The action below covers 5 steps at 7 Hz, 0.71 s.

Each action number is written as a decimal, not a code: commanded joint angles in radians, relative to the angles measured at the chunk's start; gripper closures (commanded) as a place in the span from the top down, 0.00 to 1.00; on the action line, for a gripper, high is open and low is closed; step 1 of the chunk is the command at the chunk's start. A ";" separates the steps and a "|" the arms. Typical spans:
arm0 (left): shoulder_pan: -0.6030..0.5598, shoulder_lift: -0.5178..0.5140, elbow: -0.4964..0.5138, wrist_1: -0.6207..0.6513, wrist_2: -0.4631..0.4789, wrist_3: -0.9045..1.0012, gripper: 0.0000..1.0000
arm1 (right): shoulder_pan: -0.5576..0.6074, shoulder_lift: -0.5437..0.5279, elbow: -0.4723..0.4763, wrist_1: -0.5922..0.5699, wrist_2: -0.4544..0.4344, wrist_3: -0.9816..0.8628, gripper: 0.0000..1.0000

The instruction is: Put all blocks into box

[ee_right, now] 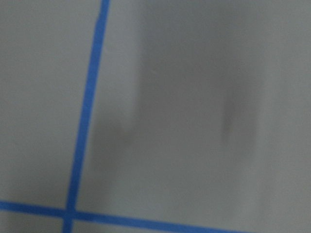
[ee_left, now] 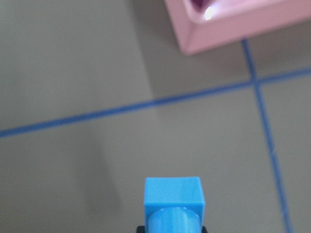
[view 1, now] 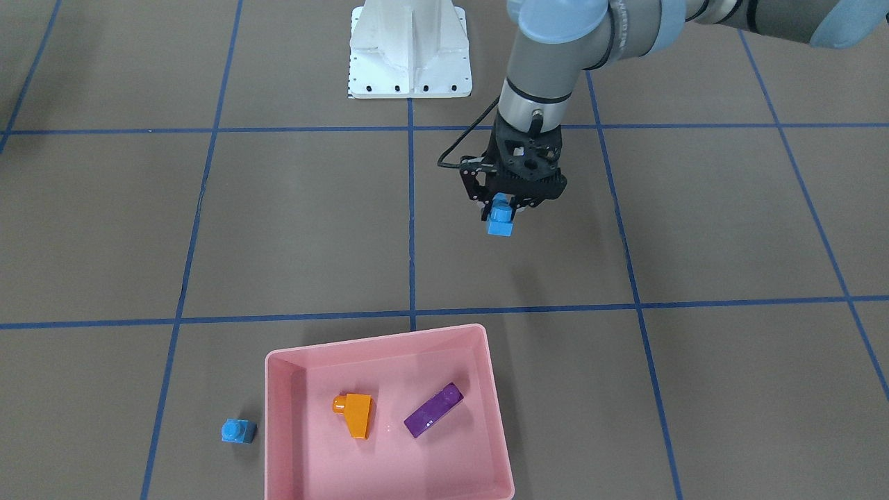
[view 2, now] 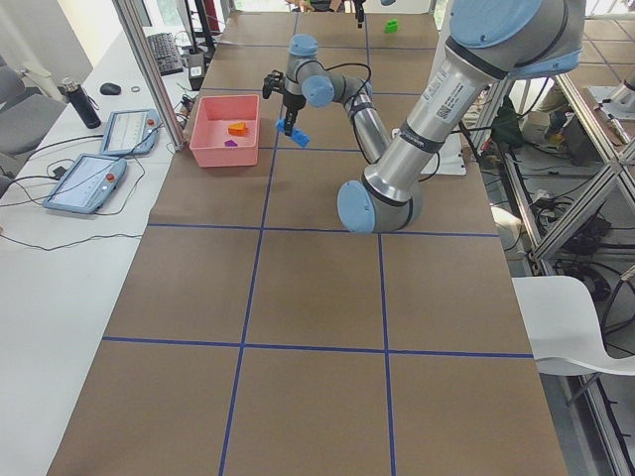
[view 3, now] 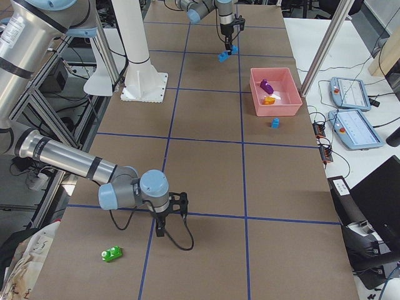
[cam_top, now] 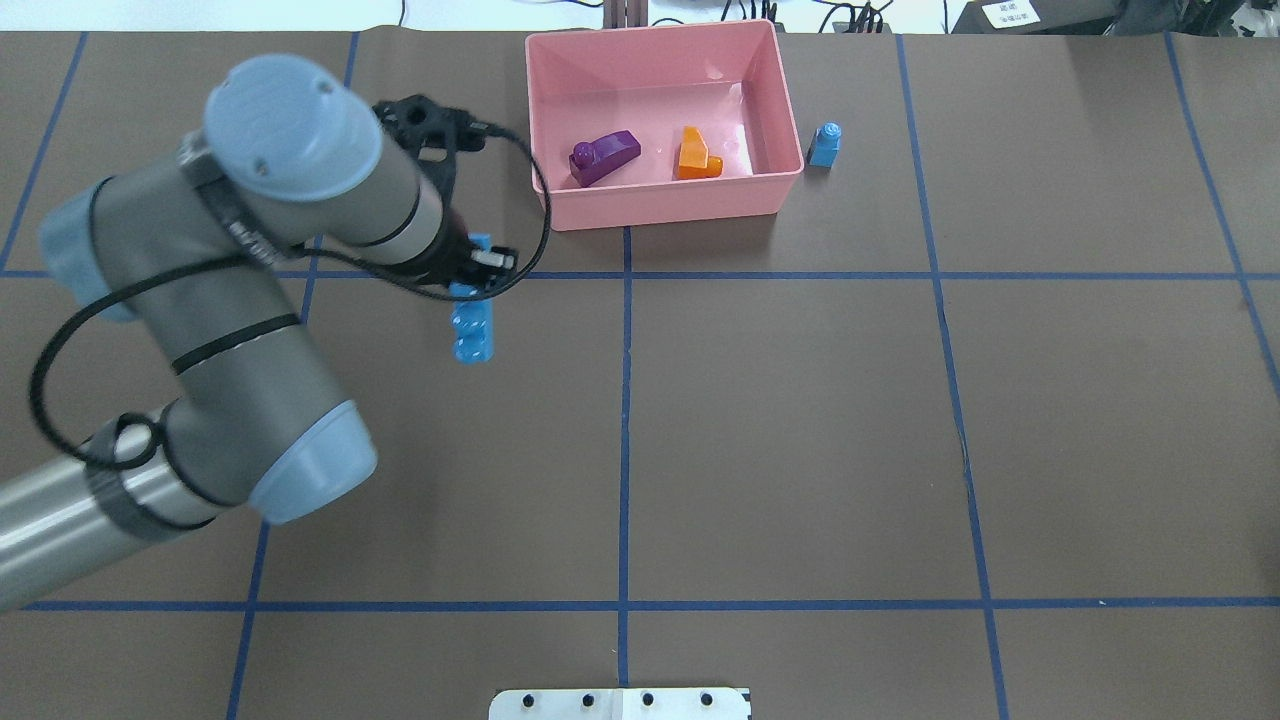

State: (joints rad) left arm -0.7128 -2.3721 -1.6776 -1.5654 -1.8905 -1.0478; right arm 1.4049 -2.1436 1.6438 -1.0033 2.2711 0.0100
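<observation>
My left gripper (view 1: 501, 205) is shut on the long four-stud light blue block (view 1: 500, 223), which hangs above the table short of the pink box (view 1: 378, 337); the block also shows in the overhead view (cam_top: 472, 330) and the left wrist view (ee_left: 173, 199). The orange sloped block (view 1: 355, 414) and the long purple block (view 1: 433, 410) lie inside the box. The small one-stud light blue block (view 1: 239, 431) stands on the table just outside the box. The green block (view 3: 111, 253) lies far off near my right gripper (view 3: 161, 230); that gripper is open.
The white robot base (view 1: 410, 48) stands at the robot's edge of the table. Blue tape lines cross the brown table. Two tablets (view 3: 356, 109) lie on a side desk beyond the box.
</observation>
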 commanded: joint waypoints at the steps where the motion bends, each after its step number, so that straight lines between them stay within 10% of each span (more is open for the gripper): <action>1: -0.027 -0.196 0.381 -0.307 0.007 -0.163 0.00 | 0.088 -0.062 -0.139 0.024 0.004 -0.269 1.00; 5: -0.089 -0.369 0.729 -0.574 0.156 -0.242 0.00 | 0.088 -0.139 -0.283 0.244 0.004 -0.280 1.00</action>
State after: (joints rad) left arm -0.7947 -2.7099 -1.0460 -2.0520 -1.8060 -1.2850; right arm 1.4919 -2.2787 1.4138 -0.8110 2.2749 -0.2674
